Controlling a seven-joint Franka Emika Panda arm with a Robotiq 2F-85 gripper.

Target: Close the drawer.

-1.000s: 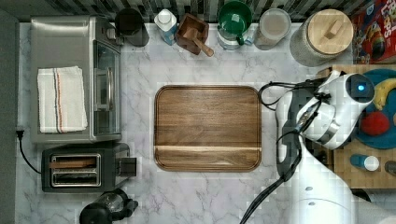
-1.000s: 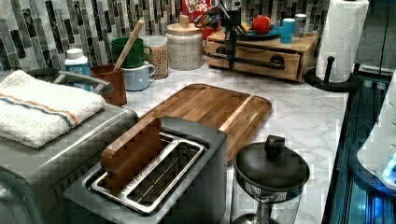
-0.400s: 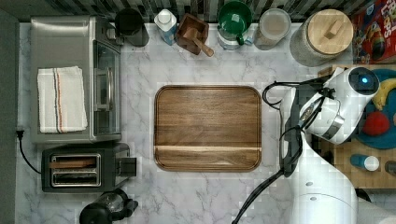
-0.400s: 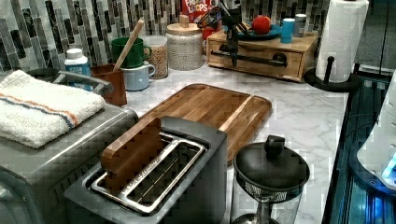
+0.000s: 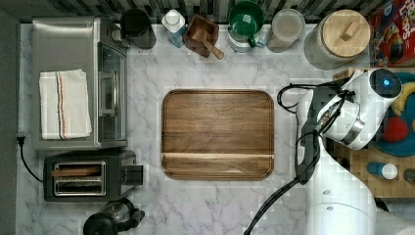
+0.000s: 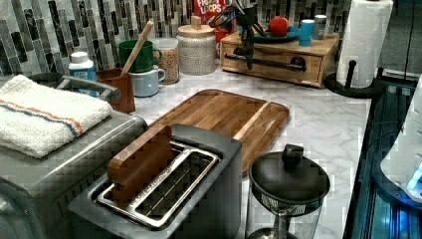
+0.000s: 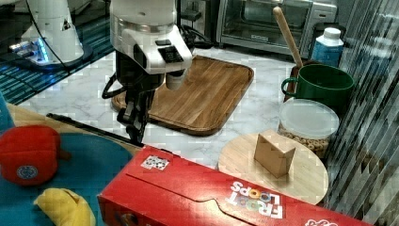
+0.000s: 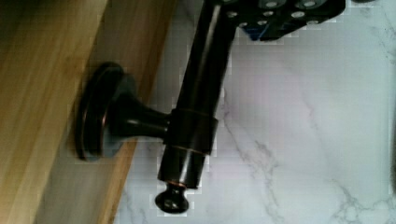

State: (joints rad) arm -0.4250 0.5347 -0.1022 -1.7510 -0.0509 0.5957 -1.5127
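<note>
The drawer (image 6: 278,64) is the pale wood front with a dark bar handle (image 6: 263,56), set in the small wooden box at the back of the counter in the left view. Its front looks about flush with the box. My gripper (image 6: 247,47) hangs straight down against the handle near the left view's left end of the bar. In the right view my gripper (image 7: 136,132) points down at the handle (image 7: 89,125). The wrist view shows the handle bar (image 8: 196,93), its round mount (image 8: 100,114) and the drawer front (image 8: 42,102) close up.
A dark wooden tray (image 5: 218,134) lies mid-counter. On the box top sits a blue plate (image 6: 291,34) with a red toy. A lidded jar (image 5: 342,39), a cereal box (image 7: 211,193) and a paper towel roll (image 6: 366,40) flank the box. A toaster (image 5: 83,176) stands far off.
The drawer front has slid back into the box, from sticking out to about flush. My gripper and arm moved with it, toward the top view's right.
</note>
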